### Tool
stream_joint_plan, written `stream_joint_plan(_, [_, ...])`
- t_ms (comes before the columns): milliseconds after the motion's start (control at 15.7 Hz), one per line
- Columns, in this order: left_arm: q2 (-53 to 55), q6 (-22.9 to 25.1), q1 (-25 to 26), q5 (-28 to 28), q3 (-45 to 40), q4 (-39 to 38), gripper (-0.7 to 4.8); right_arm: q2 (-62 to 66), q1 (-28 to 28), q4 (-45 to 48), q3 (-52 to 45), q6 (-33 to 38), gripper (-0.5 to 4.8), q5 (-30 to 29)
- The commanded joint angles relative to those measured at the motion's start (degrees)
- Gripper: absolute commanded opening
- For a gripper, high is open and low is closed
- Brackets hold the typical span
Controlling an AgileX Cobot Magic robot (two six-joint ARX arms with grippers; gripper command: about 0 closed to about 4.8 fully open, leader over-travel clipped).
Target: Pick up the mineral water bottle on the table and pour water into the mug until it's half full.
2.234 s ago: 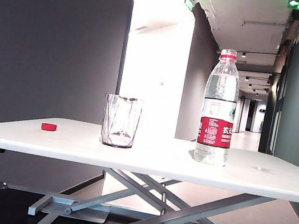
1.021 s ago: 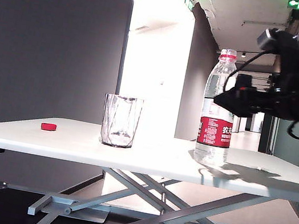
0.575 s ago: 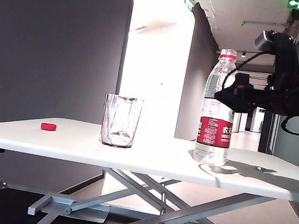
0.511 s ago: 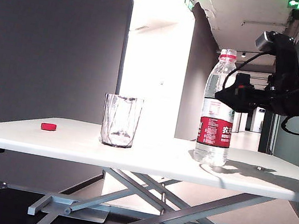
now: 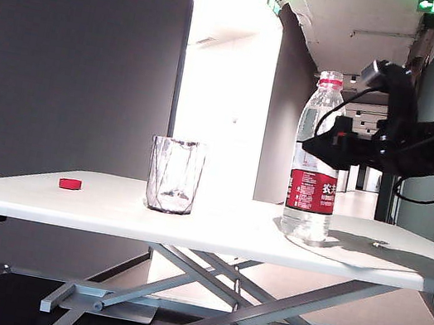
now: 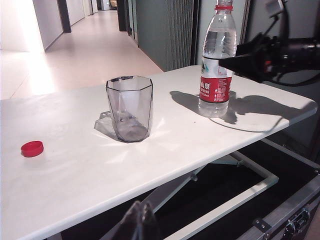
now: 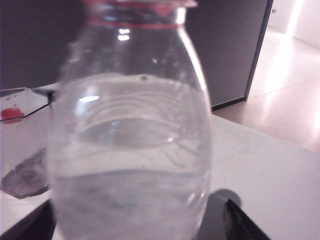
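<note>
With its jaws spread wide, the right gripper (image 5: 311, 143) lines up on the mineral water bottle (image 5: 317, 155), level with the bottle's upper body.
Bottle upright on the table (image 5: 188, 229), mug (image 5: 174, 175) waiting alongside; left gripper (image 6: 141, 222) hangs just above table height, apparently closed, holding nothing.

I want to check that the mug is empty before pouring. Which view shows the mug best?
The left wrist view: it looks down on the mug, showing its open rim and bare bottom. The exterior view shows the mug side-on only. The right wrist view catches just an edge behind the mineral water bottle.
</note>
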Motion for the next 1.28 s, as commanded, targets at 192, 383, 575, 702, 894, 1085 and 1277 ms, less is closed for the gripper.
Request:
stream_joint_plan(192, [0.04, 0.26, 0.0, 0.28, 0.13, 0.37, -0.04, 2.58, -0.04, 0.66, 2.71, 0.46, 4.79, -1.09])
stream_joint_plan(383, [0.04, 0.26, 0.0, 0.31, 0.13, 0.37, -0.04, 4.13, -0.02, 0.63, 4.26, 0.72, 4.79, -1.97])
stream_joint_plan(575, [0.04, 0.26, 0.0, 0.28, 0.13, 0.37, -0.04, 4.57, -0.13, 0.66, 4.66, 0.9, 4.79, -1.88])
stream_joint_plan(702, [0.04, 0.26, 0.0, 0.31, 0.13, 0.39, -0.04, 4.76, -0.13, 0.57, 4.7, 0.9, 4.79, -1.64])
stream_joint_plan(894, [0.04, 0.24, 0.0, 0.33, 0.13, 0.37, -0.04, 5.35, -0.35, 0.46, 4.83, 0.92, 4.79, -0.28])
stream_joint_plan(1085, [0.04, 0.24, 0.0, 0.48, 0.13, 0.37, -0.04, 5.6, -0.44, 0.33, 4.98, 0.92, 4.79, -0.31])
stream_joint_plan(1277, [0.04, 0.26, 0.0, 0.48, 0.13, 0.35, -0.04, 5.6, -0.44, 0.33, 4.98, 0.92, 4.79, -0.22])
